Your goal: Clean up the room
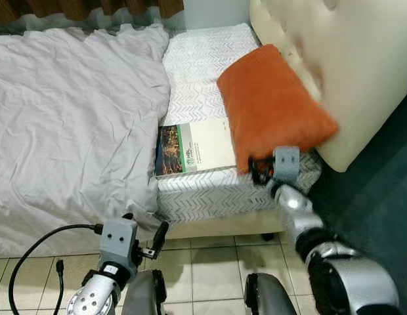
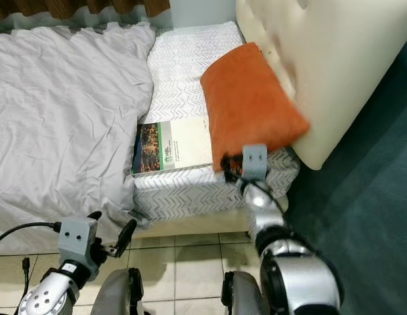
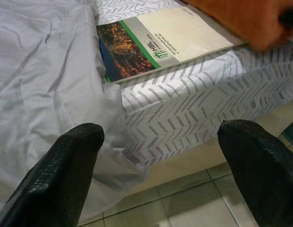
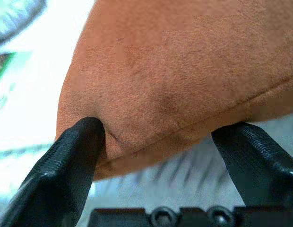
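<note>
Orange cushion (image 1: 272, 105): soft, light, compressible; corner between wide-open right gripper (image 4: 160, 151) jaws, ungripped. Left gripper (image 3: 160, 165) jaws spread, empty.

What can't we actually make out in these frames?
- Book: its right edge lies under the orange pillow; the cover's small print is too small to read in the eye views.
- Right gripper: fingers are spread at the pillow's corner, one pressing the fabric; the right wrist view doesn't show a closed grasp.
- Black cable: runs off the left eye view's bottom edge, its end cut off.
- Left gripper: open, short of the bed.
</note>
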`<state>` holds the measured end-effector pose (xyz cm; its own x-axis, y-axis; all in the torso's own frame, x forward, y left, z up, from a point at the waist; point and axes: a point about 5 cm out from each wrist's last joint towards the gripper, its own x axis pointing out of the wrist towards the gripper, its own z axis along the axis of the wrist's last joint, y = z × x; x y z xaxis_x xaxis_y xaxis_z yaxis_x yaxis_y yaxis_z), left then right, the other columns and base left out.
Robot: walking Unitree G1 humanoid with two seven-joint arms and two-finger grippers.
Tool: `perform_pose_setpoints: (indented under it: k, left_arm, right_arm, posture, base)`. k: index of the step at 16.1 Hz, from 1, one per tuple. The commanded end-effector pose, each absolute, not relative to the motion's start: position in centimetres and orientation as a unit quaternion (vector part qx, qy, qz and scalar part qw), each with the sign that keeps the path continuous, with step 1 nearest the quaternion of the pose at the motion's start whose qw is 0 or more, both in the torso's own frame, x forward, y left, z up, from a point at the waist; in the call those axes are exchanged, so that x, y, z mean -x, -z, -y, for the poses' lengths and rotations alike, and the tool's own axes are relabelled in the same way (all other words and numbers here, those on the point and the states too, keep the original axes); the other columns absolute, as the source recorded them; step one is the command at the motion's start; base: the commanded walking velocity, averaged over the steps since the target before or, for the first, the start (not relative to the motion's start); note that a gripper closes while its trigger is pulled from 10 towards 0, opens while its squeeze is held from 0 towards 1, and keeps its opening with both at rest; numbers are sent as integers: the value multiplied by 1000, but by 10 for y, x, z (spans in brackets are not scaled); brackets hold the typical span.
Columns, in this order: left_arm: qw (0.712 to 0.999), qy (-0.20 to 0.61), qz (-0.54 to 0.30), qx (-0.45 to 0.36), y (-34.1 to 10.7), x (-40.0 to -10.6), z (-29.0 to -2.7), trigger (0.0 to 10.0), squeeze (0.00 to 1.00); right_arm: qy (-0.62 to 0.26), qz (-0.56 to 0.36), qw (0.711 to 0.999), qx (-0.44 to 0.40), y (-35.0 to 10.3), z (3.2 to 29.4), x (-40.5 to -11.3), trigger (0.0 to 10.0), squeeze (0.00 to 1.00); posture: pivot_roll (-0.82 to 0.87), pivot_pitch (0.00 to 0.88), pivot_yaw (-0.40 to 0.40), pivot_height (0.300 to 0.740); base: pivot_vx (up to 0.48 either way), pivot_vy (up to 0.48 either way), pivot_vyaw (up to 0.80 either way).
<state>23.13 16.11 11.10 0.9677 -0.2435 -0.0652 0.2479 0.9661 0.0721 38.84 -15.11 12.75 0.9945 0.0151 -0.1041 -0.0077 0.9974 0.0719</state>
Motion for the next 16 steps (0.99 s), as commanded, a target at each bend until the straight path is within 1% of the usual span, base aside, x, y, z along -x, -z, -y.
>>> perform_pose_setpoints:
  k: [1,3,6,8,9,10,11,12,13,14,15,16]
  left_arm:
    - [990,127,-40,-41,-108,-228,-161,10000,0]
    - [990,130,-41,-44,-109,-227,-162,10000,0]
    - [989,132,-39,-52,-112,-228,-164,10000,0]
    - [989,134,-37,-52,-112,-230,-163,10000,0]
    - [989,138,-35,-49,-110,-232,-159,10000,0]
    - [989,138,-35,-49,-110,-232,-159,10000,0]
    - [988,140,-35,-47,-107,-234,-156,10000,0]
    - [988,145,-35,-42,-101,-240,-148,10000,0]
    - [987,154,-34,-35,-95,-250,-138,10000,0]
    - [986,158,-34,-35,-92,-254,-134,10000,0]
    - [986,162,-32,-33,-91,-259,-131,10000,0]
    - [985,166,-32,-32,-90,-263,-129,10000,0]
  right_arm:
    - [10,-99,990,-95,-106,153,-380,10000,0]
    - [24,-106,987,-120,-101,155,-377,10000,0]
    - [12,-94,990,-107,-108,155,-381,10000,0]
    - [16,-69,994,-82,-119,158,-385,10000,0]
    - [55,-57,995,-68,-121,171,-384,10000,341]
    - [55,-57,995,-68,-121,171,-384,10000,341]
    - [82,-61,992,-79,-115,180,-380,10000,1000]
    - [116,-80,986,-89,-91,193,-365,10000,1000]
    - [147,-92,981,-91,-57,207,-333,10000,1000]
    - [156,-92,979,-91,-48,212,-321,10000,1000]
    - [162,-82,980,-85,-42,216,-308,10000,1000]
    - [162,-69,981,-77,-42,219,-296,10000,1000]
  posture:
    - [109,276,8,600]
    - [112,281,12,600]
    - [127,288,20,600]
    - [121,284,17,600]
    - [102,241,-9,600]
    - [102,241,-9,600]
    - [88,214,-21,600]
    - [51,142,-40,600]
    - [6,72,-49,600]
    - [-2,61,-50,600]
    - [-38,16,-45,600]
    - [-48,5,-43,600]
  base:
    - [0,0,0]
    - [0,0,0]
    - [0,0,0]
    - [0,0,0]
    - [0,0,0]
    - [0,0,0]
    - [0,0,0]
    - [0,0,0]
    - [0,0,0]
    - [0,0,0]
    - [0,0,0]
    - [0,0,0]
